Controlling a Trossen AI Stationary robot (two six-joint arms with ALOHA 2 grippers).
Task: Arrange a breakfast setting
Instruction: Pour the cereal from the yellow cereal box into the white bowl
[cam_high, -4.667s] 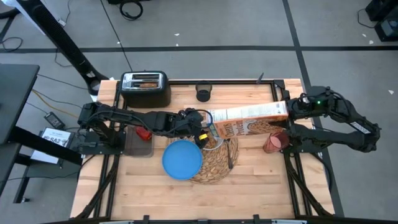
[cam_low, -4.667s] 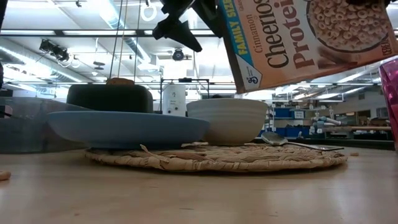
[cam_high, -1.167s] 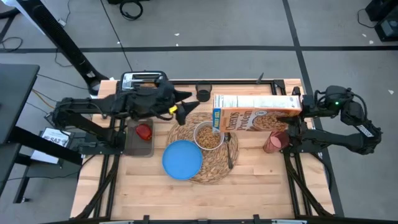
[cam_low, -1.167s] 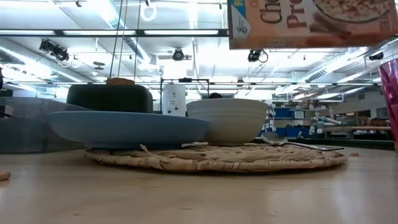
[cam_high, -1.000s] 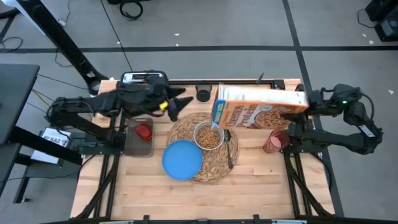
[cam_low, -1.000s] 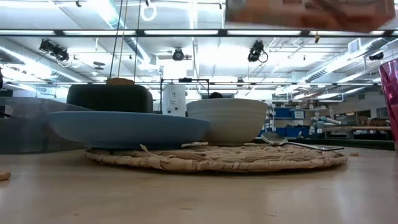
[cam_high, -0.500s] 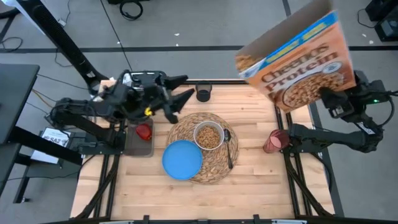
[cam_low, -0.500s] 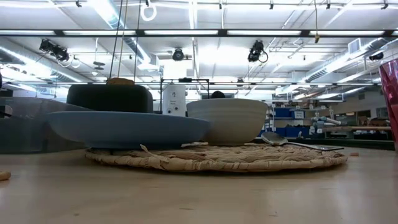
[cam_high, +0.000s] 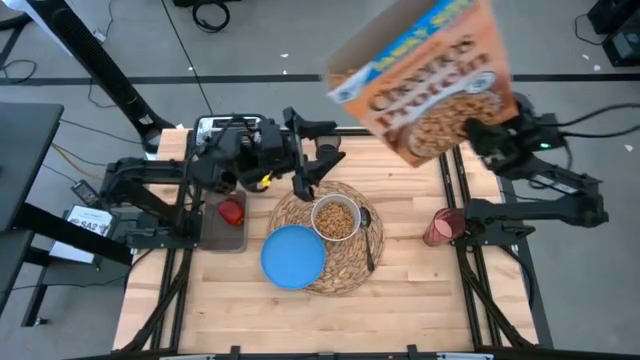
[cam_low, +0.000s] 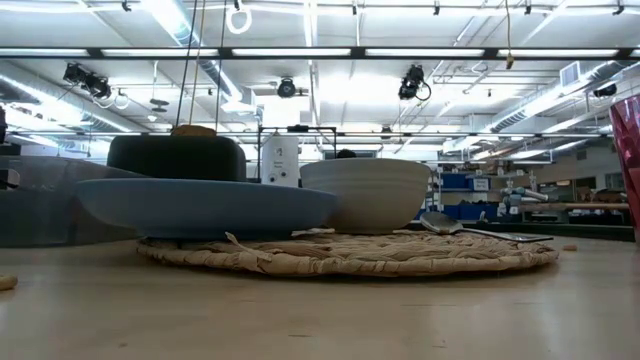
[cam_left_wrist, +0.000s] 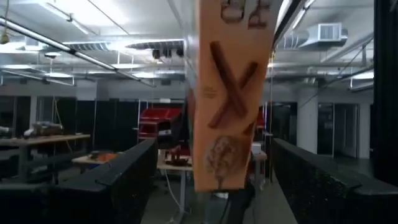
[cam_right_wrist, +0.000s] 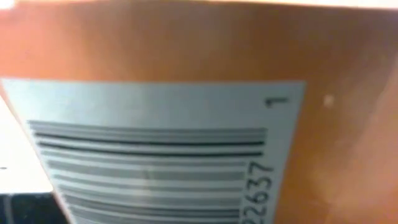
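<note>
While the right gripper (cam_high: 492, 135) stays clamped on the cereal box (cam_high: 425, 80) high above the table, the left gripper (cam_high: 318, 155) hangs open behind the woven placemat (cam_high: 345, 265), where the white bowl (cam_high: 335, 218) sits.

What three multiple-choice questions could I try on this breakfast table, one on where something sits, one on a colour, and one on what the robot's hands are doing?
1. Where is the white bowl?
A. on the woven placemat
B. on the toaster
C. on the floor

2. What colour is the plate?
A. green
B. blue
C. yellow

3. What is the right hand doing?
A. resting on the table
B. gripping the spoon
C. holding the cereal box up in the air

Answers:
1. A, the high view shows the bowl, with cereal in it, inside the placemat's round edge.
2. B, it is blue in the high and low views.
3. C, the box hangs tilted above the table's far side, held at the right hand.
</note>
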